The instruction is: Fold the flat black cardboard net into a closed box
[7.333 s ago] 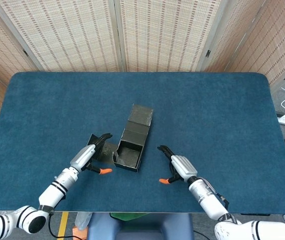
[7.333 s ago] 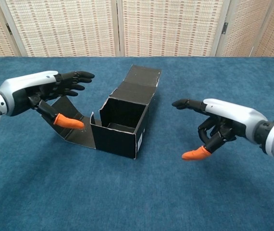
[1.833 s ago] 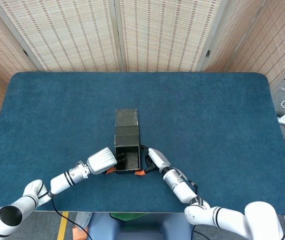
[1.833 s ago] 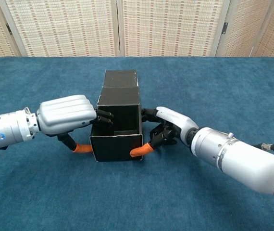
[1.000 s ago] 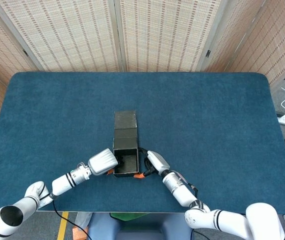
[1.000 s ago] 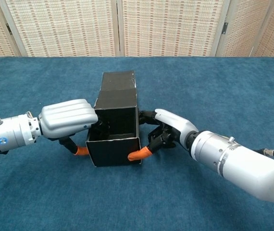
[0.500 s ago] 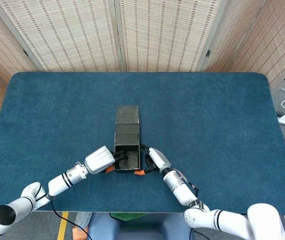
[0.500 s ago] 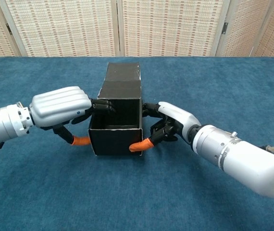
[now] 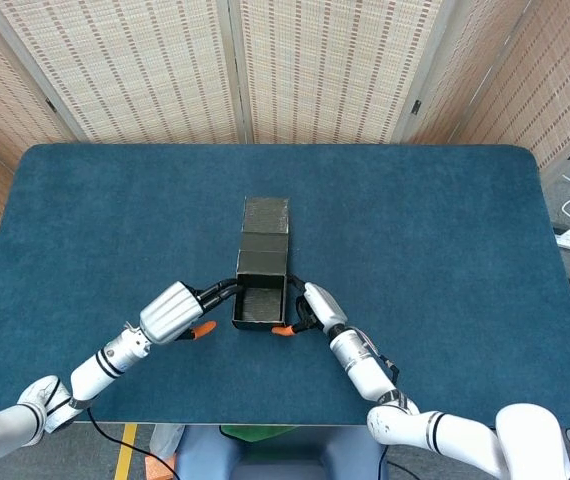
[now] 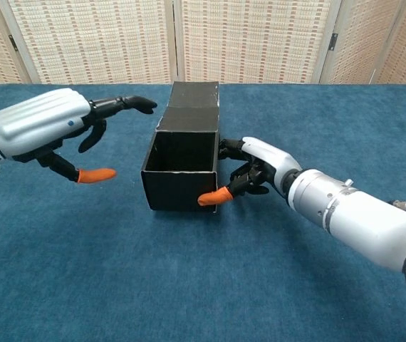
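Black cardboard box (image 10: 181, 171), top open; right hand (image 10: 253, 171) grips its 3 o'clock wall, left hand (image 10: 53, 135) spread, empty. Steady it, then fold lid (image 10: 192, 96) over.

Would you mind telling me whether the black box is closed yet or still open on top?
Still open: the box shows its hollow inside, with the lid panel lying flat behind it.

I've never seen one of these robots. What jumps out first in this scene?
A black cardboard box sits in the middle of the blue table, its top open and its lid flap lying flat behind it. The right hand touches the box's right side, its orange thumb tip against the front corner. The left hand hovers off to the left, fingers spread, holding nothing.
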`<control>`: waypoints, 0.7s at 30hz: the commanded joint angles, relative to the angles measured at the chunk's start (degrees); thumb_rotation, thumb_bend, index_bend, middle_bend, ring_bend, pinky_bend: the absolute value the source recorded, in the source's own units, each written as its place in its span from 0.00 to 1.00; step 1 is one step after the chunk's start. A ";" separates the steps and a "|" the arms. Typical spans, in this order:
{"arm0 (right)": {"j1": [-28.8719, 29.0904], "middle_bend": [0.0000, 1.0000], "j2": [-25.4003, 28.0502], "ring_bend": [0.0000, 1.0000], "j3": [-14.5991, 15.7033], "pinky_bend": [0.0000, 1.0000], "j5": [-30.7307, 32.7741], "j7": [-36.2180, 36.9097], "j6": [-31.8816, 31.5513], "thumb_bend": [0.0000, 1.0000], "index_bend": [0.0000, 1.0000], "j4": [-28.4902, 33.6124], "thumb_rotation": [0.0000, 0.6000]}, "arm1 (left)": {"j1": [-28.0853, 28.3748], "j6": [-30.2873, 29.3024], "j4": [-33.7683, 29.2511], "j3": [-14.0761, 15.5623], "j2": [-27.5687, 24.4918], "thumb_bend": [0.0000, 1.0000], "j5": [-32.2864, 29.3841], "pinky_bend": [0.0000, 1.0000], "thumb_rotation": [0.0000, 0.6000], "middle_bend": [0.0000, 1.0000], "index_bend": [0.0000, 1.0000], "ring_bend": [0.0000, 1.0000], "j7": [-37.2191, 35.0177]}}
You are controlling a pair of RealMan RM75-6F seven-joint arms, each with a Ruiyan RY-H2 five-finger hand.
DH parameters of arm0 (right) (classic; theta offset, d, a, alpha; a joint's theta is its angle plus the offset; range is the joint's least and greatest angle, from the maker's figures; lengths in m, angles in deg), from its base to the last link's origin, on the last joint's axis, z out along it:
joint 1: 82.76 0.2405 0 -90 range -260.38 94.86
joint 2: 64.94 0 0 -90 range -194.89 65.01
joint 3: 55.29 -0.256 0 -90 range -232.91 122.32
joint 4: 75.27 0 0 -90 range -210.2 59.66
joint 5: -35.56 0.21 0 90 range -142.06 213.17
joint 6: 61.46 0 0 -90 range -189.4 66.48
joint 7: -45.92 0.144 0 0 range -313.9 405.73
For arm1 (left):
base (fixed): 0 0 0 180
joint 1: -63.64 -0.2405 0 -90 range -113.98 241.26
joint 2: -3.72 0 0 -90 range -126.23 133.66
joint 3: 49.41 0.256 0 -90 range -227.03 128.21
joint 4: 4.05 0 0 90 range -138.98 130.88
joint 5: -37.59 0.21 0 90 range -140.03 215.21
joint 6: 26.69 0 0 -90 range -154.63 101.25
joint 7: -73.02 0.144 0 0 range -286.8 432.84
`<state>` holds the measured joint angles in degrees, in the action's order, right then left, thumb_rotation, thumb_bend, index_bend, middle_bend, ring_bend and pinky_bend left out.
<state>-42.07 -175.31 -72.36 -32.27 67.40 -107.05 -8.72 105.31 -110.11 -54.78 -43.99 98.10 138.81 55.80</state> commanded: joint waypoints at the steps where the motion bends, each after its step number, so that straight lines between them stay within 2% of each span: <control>1: 1.47 0.42 -0.73 0.73 0.27 1.00 0.96 -2.10 2.26 0.34 0.33 -2.02 1.00 | -1.12 -0.83 -2.42 -0.63 -1.49 0.32 -1.05 0.94 1.00 0.22 0.08 0.74 -2.07; 3: 1.81 0.31 -1.42 0.70 0.15 1.00 1.19 -2.48 2.32 0.27 0.17 -2.66 1.00 | -1.50 -0.36 -4.33 -0.85 -2.47 0.32 -1.84 0.94 1.00 0.21 0.08 0.74 -4.11; 6: 1.65 0.16 -2.29 0.67 0.72 1.00 0.23 -3.24 0.79 0.11 0.01 -3.46 1.00 | -1.94 0.76 -7.55 -1.10 -4.25 0.32 -3.03 0.94 1.00 0.20 0.06 0.74 -7.77; 8: 1.11 0.07 -2.08 0.65 1.45 1.00 -0.56 -3.13 0.07 0.03 0.00 -2.89 1.00 | -2.22 1.57 -9.51 -1.21 -5.33 0.32 -3.71 0.94 1.00 0.19 0.05 0.74 -9.94; 11: 0.14 0.00 -1.03 0.61 2.62 1.00 -1.64 -3.25 -0.85 0.00 0.00 -1.09 1.00 | -2.41 2.90 -11.59 -1.46 -6.37 0.32 -4.54 0.94 1.00 0.18 0.03 0.74 -12.14; 16: -1.63 0.00 1.37 0.59 4.90 1.00 -2.40 -5.14 -1.78 0.00 0.00 3.26 1.00 | -2.55 5.36 -14.22 -1.93 -7.30 0.32 -5.84 0.94 1.00 0.16 0.00 0.74 -15.58; 21: -3.44 0.00 3.38 0.56 5.76 1.00 -1.67 -7.34 -3.50 0.00 0.00 6.68 1.00 | -2.56 9.23 -17.66 -2.12 -8.84 0.29 -7.95 0.95 1.00 0.11 0.00 0.72 -20.20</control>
<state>-44.86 -172.64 -67.00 -34.17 60.81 -109.88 -2.84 102.76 -102.38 -71.15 -45.96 90.03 131.84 37.21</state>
